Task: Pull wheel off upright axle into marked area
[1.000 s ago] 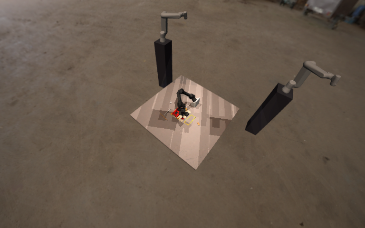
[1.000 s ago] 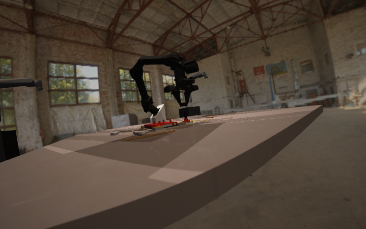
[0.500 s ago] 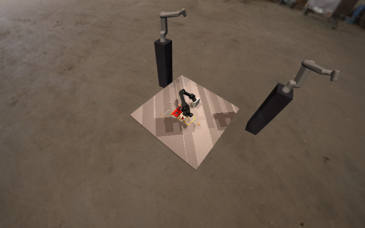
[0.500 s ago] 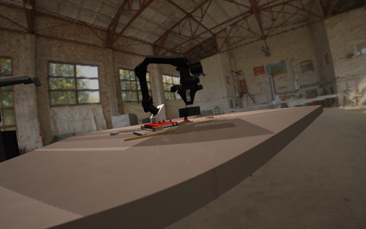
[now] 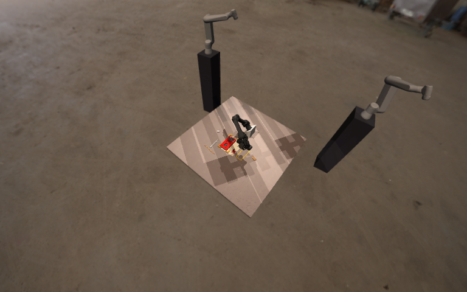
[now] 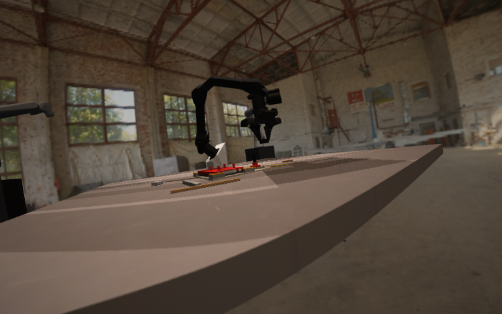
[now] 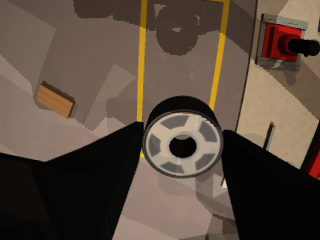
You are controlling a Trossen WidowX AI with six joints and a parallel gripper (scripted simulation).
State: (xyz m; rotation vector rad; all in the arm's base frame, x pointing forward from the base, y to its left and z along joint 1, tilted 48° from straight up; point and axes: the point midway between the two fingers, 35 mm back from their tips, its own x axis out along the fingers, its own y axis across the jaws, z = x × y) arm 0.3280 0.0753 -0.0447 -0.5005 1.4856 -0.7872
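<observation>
Clamped between my jaws, the wheel [image 7: 183, 146] hangs in my gripper [image 7: 182, 150] above the near edge of the yellow-marked area [image 7: 183, 54]. Its axle [image 7: 302, 46] stands apart, upper right. My fingers' outer ends are cut off.
</observation>
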